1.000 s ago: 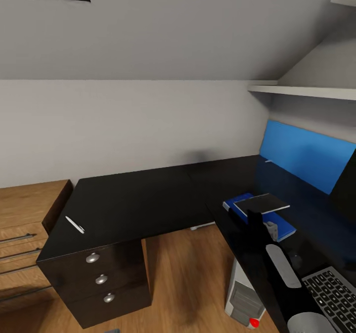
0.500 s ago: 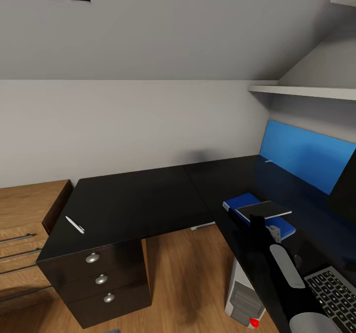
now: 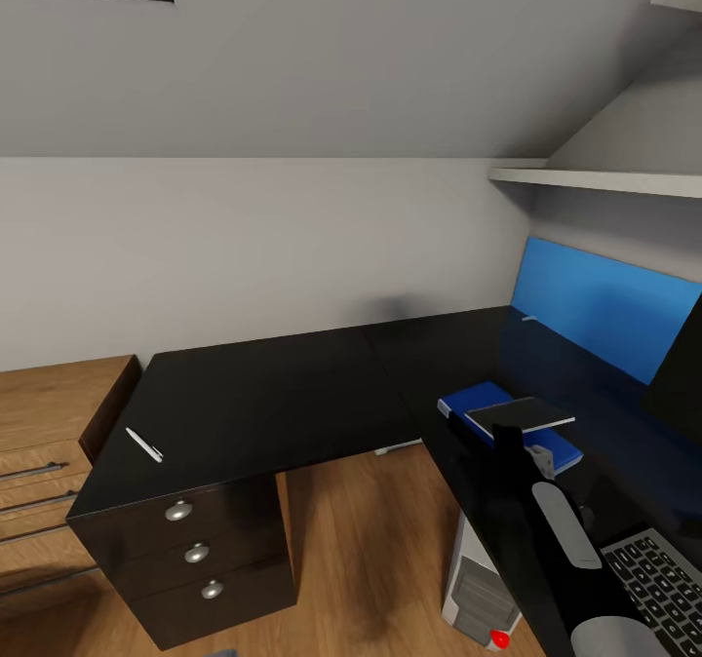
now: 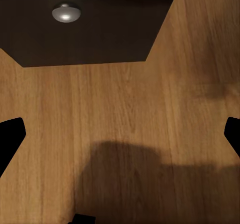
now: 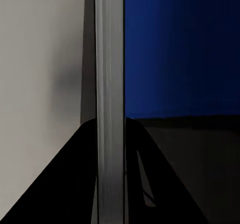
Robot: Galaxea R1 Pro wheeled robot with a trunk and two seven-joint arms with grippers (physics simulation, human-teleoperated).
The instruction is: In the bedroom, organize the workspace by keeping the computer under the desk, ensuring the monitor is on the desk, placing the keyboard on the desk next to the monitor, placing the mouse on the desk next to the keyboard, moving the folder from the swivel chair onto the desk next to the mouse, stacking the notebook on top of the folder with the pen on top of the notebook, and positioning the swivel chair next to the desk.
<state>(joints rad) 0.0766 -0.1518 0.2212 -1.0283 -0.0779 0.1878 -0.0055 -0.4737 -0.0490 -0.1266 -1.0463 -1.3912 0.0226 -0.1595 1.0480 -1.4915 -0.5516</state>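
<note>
Thin grey notebook (image 3: 520, 411) flat in right gripper (image 3: 515, 435) above bright blue folder (image 3: 507, 423), long axis along glossy black desk (image 3: 273, 399); left gripper's grip indeterminable.

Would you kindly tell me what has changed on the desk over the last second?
The right gripper tilted the notebook down from its raised angle until it lay nearly flat over the folder, and it is still held edge-on between the fingers in the right wrist view. The whole head view then drifted slightly, so the camera moved. The pen stayed near the desk's far left corner, and the folder stayed put.
</note>
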